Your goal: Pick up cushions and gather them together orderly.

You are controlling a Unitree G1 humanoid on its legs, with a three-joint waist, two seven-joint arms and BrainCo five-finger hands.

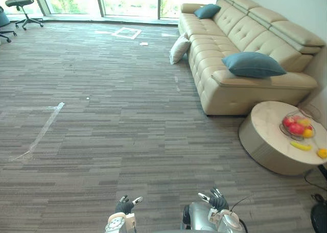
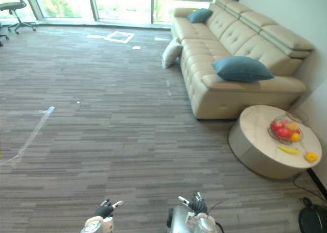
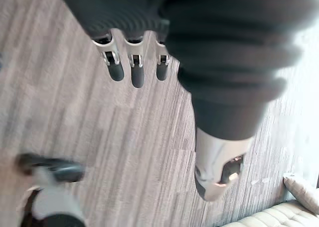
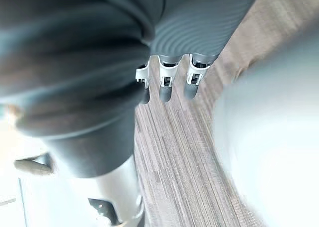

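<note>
A beige sofa point(image 1: 240, 49) stands along the right wall. One teal cushion point(image 1: 253, 64) lies on its near armrest, and a second teal cushion point(image 1: 207, 10) rests at its far end. A cream cushion point(image 1: 179, 49) leans on the floor against the sofa front; it also shows in the left wrist view as the cream cushion point(image 3: 304, 189). My left hand point(image 1: 124, 206) and right hand point(image 1: 217, 200) hang low at the bottom edge, far from every cushion. Both are empty, with the left fingers point(image 3: 134, 67) and right fingers point(image 4: 167, 82) straight over the carpet.
A round pale table point(image 1: 265, 141) with a fruit bowl point(image 1: 297, 125) and loose fruit stands at the near right, beside the sofa end. An office chair point(image 1: 23, 5) is at the far left by the windows. White tape marks point(image 1: 126, 32) lie on the carpet.
</note>
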